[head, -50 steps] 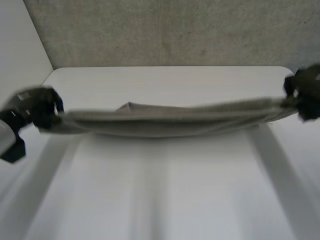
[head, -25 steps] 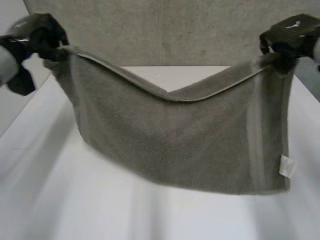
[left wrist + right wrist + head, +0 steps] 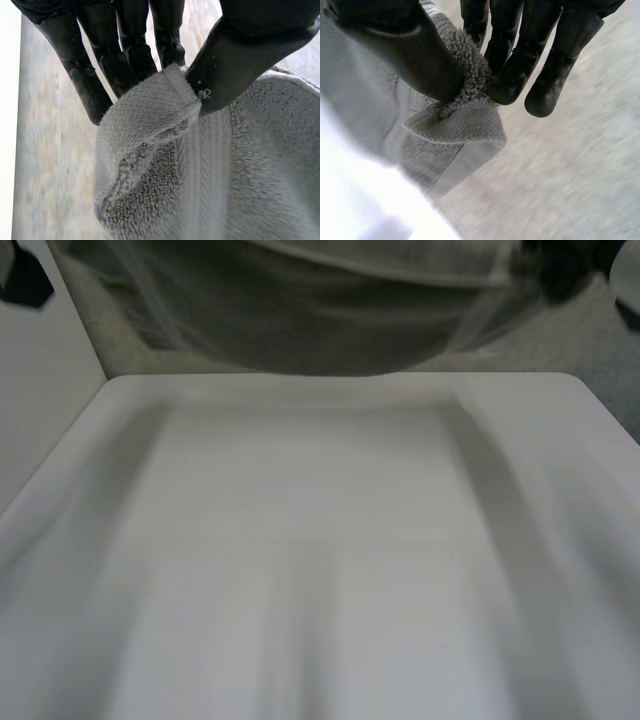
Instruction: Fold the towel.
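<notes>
Head cam cuts off most of my grey towel (image 3: 300,310), up above the table (image 3: 320,540). Left hand (image 3: 245,55) and right hand (image 3: 520,55) each pinch a corner tight.

Soft, even light; the towel (image 3: 300,320) looks kinda dim, the white table (image 3: 320,570) below it bright, totally blown out in the right wrist view.

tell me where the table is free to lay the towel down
The whole white table is bare, near edge to far edge. The only crowding is in the air by the far edge, where the towel hangs pinched by the left robot hand and right robot hand.
</notes>
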Action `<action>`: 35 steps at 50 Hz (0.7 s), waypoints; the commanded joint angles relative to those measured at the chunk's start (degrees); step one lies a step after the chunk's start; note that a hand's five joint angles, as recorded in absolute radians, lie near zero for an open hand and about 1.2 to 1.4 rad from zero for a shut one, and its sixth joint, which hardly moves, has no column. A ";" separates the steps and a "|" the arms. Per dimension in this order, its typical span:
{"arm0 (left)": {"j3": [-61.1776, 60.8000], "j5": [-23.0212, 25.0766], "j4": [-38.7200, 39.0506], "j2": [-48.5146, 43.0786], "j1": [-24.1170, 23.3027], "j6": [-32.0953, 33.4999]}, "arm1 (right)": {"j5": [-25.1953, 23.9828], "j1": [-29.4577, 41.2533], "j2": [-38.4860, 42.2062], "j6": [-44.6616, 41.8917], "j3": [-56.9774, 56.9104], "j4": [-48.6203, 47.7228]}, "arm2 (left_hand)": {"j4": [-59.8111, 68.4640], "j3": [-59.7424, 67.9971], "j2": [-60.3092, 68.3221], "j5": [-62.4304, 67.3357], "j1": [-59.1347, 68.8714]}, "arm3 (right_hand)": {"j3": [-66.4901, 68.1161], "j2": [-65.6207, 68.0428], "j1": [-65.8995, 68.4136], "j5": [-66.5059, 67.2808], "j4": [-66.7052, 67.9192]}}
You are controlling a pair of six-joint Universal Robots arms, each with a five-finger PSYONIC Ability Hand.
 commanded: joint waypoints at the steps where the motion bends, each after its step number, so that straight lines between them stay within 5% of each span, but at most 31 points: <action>1: -23.74 5.15 1.55 4.37 1.52 0.68 | -1.35 -0.72 -1.58 -5.10 17.24 5.67 | 1.91 3.24 3.88 5.07 9.65 | 3.14 4.99 5.19 4.07 3.13; 9: -44.53 8.86 10.35 4.55 3.46 4.19 | -3.91 -1.07 -3.43 -7.48 36.97 0.14 | 1.91 3.24 3.88 5.07 9.65 | 3.14 4.99 5.19 4.07 3.13; 16: -61.39 9.65 16.77 4.73 6.27 14.90 | -5.49 -2.39 -8.43 -9.85 59.17 -10.75 | 1.91 3.24 3.88 5.07 9.65 | 3.14 4.99 5.19 4.07 3.13; 25: -70.27 13.33 15.11 18.58 8.98 17.55 | -7.07 -5.12 -21.71 -12.84 69.40 -10.14 | 1.91 3.24 3.88 5.07 9.65 | 3.14 4.99 5.19 4.07 3.13; 29: -72.13 16.07 12.46 26.96 11.89 17.47 | -11.97 -10.73 -31.62 -14.07 71.16 -5.42 | 1.91 3.24 3.88 5.07 9.65 | 3.14 4.99 5.19 4.07 3.13; 35: -73.27 23.43 8.42 34.69 17.25 17.20 | -19.36 -15.39 -33.58 -17.13 69.23 1.01 | 1.91 3.24 3.88 5.07 9.65 | 3.14 4.99 5.19 4.07 3.13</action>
